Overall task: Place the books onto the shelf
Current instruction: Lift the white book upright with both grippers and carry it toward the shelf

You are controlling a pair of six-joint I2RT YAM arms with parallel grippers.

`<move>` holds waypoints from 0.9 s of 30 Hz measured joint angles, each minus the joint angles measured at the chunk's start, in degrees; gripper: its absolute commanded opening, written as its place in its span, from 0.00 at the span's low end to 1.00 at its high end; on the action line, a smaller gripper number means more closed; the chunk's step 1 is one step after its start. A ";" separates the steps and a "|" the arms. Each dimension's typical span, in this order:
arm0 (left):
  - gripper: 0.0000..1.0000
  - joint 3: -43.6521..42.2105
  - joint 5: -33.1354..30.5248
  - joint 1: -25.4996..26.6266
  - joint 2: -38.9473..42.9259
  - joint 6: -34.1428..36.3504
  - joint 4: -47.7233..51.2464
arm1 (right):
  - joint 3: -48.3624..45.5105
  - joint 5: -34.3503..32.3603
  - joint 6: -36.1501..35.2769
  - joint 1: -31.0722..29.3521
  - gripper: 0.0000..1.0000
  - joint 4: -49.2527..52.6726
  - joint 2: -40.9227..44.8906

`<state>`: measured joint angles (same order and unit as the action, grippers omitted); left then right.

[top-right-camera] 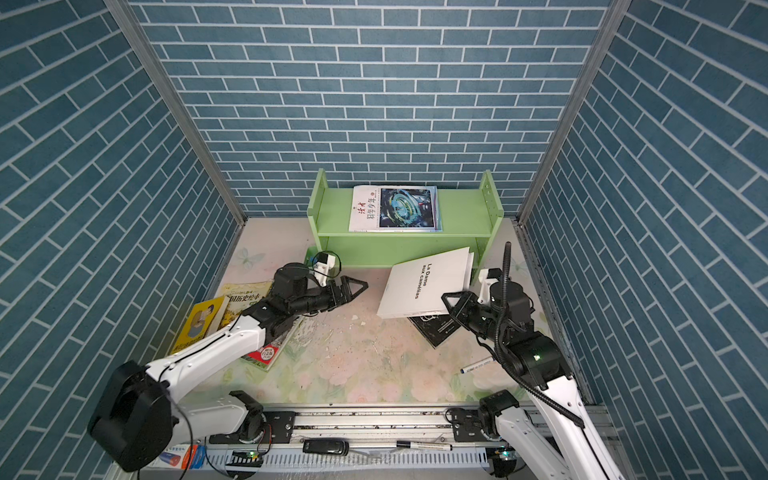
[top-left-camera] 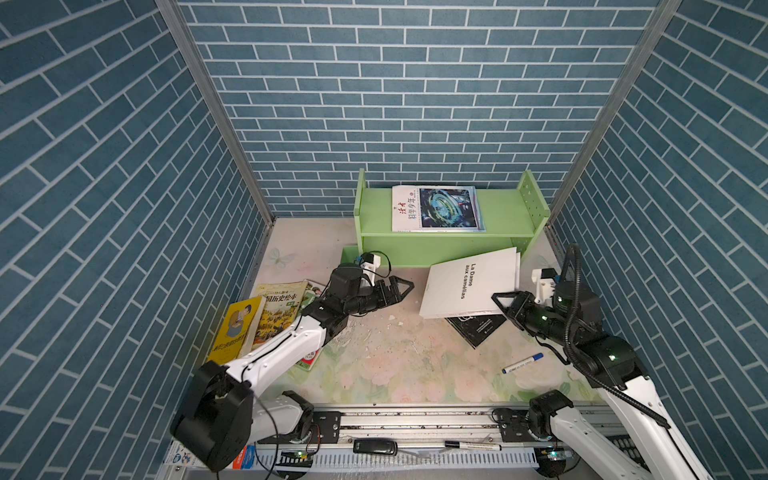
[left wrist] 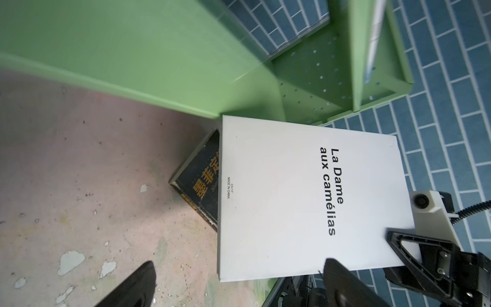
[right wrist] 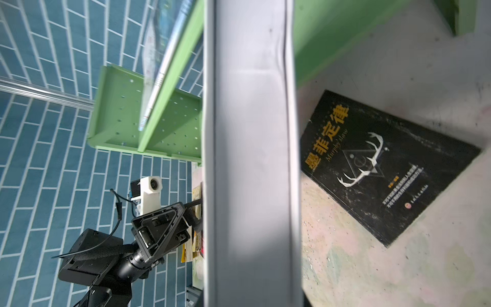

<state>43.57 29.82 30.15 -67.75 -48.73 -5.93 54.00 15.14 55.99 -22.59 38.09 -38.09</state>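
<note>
Right wrist view is not much help for the grip itself, since the edge of the white book [right wrist: 252,159] runs straight down the middle and covers that arm's own fingertips. Both top views clear it up. The right pincer [top-left-camera: 498,300] is clamped on the near corner of the book, which hangs tilted above the table [top-left-camera: 395,353]. The book's far corner is up by the lower tier of the shelf [top-left-camera: 374,208], next to the right side panel, though I honestly can't tell if it's touching. The left pincer [top-left-camera: 409,289] is spread wide with nothing in it, near the book's left edge but apart from it. In the left wrist view only the tips of its fingers [left wrist: 132,287] poke into the picture. The black book [right wrist: 385,164] lies flat on the table and shows whole from the right wrist, but in both top views it's half buried under the white one. The sci-fi book [top-left-camera: 436,208] lies flat on the shelf's top tier. Over on the left, the yellow cartoon-man book [top-left-camera: 237,328] and the yellow illustrated book [top-left-camera: 278,307] overlap. Another book [top-left-camera: 309,360] is mostly hidden under the left arm, so the cover is hard to make out. A marker pen [top-left-camera: 523,363] lies near the right arm.
</note>
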 measured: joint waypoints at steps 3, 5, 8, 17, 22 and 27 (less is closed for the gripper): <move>1.00 3.30 0.87 -1.55 4.74 2.25 4.79 | 8.74 0.37 -2.62 0.00 0.21 4.20 -1.16; 1.00 5.16 2.69 -2.89 6.95 3.08 6.69 | 14.60 1.53 -4.24 -0.02 0.21 5.95 -2.25; 1.00 7.58 6.14 -4.28 8.31 3.58 8.22 | 21.84 4.04 -6.58 0.00 0.21 6.45 -3.85; 1.00 14.38 14.86 -4.79 4.72 2.71 5.57 | 27.85 9.60 -10.21 0.00 0.20 -4.09 -12.09; 1.00 15.34 17.25 -4.90 -0.96 -2.38 -2.05 | 27.85 13.07 -9.51 0.00 0.20 -14.84 -18.95; 1.00 18.01 17.84 -5.11 -4.44 -5.60 -5.64 | 27.08 15.10 -7.72 0.00 0.20 -22.88 -22.71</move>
<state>61.58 47.66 25.04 -72.18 -54.33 -11.57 81.08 30.24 48.27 -22.59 15.20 -60.80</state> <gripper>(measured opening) 0.996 0.267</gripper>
